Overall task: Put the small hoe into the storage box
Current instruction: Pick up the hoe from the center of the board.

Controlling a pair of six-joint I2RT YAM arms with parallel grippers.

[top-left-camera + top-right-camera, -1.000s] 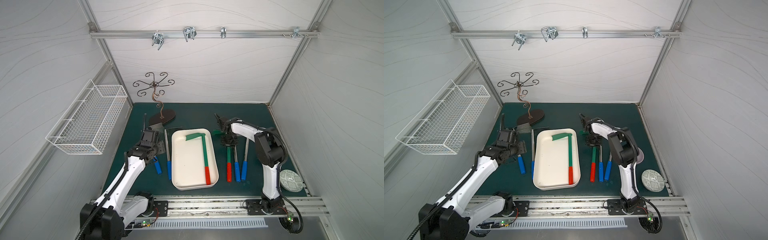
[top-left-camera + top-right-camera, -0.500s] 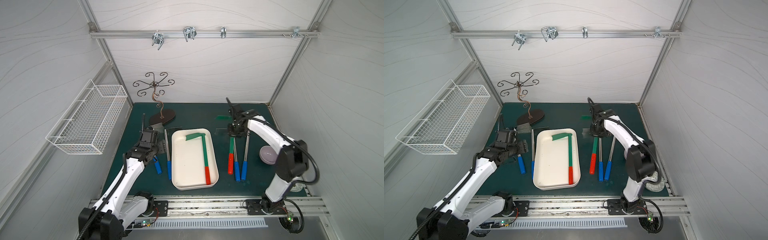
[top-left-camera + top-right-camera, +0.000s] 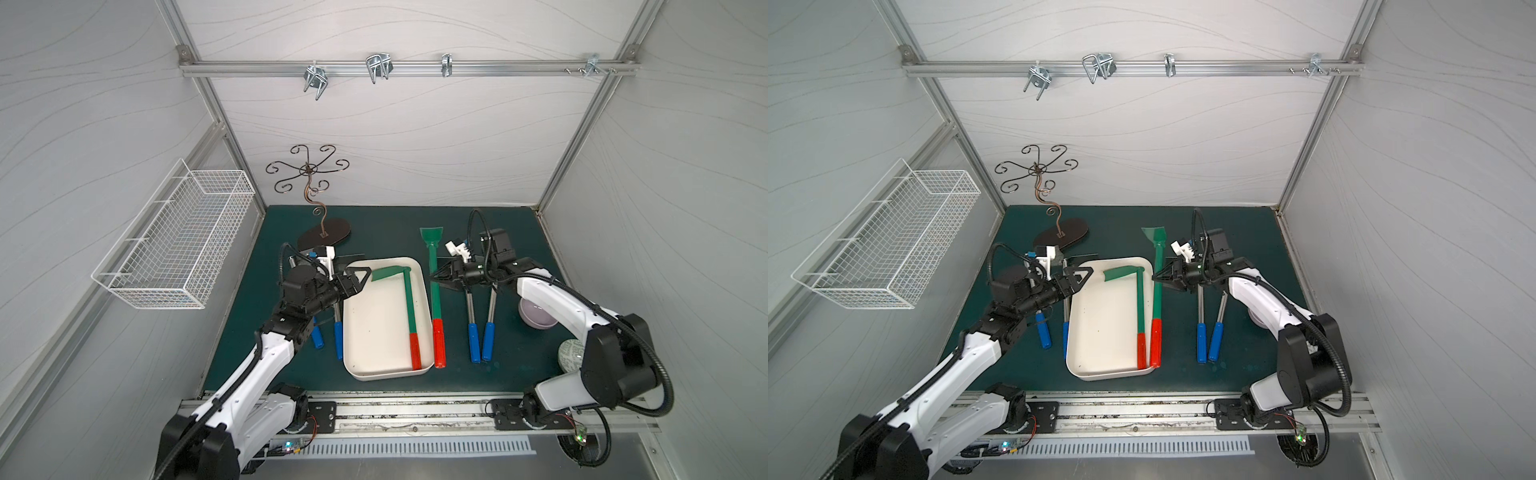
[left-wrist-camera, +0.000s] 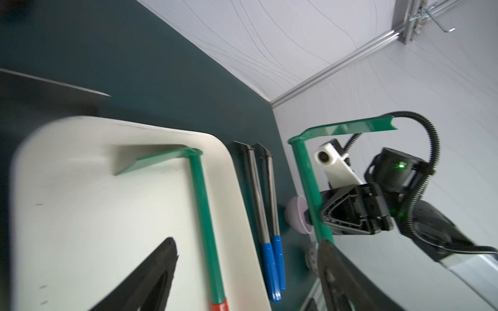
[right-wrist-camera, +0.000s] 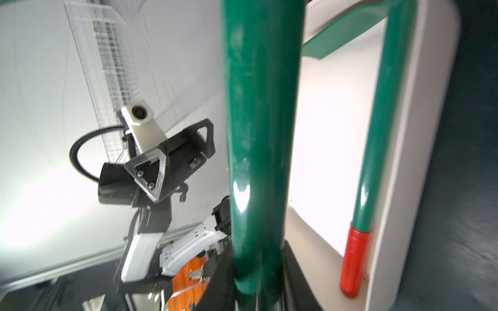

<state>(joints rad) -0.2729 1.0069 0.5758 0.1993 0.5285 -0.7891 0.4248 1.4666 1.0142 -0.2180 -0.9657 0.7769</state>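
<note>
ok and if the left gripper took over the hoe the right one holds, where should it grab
Probably the hoe on its green shaft between the right gripper and the red grip, approached from the storage box side, where the open left gripper hangs. That stretch is straight and round; the blade end is flat and bent.

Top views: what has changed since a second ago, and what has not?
The right gripper, shut on the second hoe, lifted it toward the storage box. The left gripper swung to the box's corner, opening. The boxed hoe and blue-handled tools stayed.
</note>
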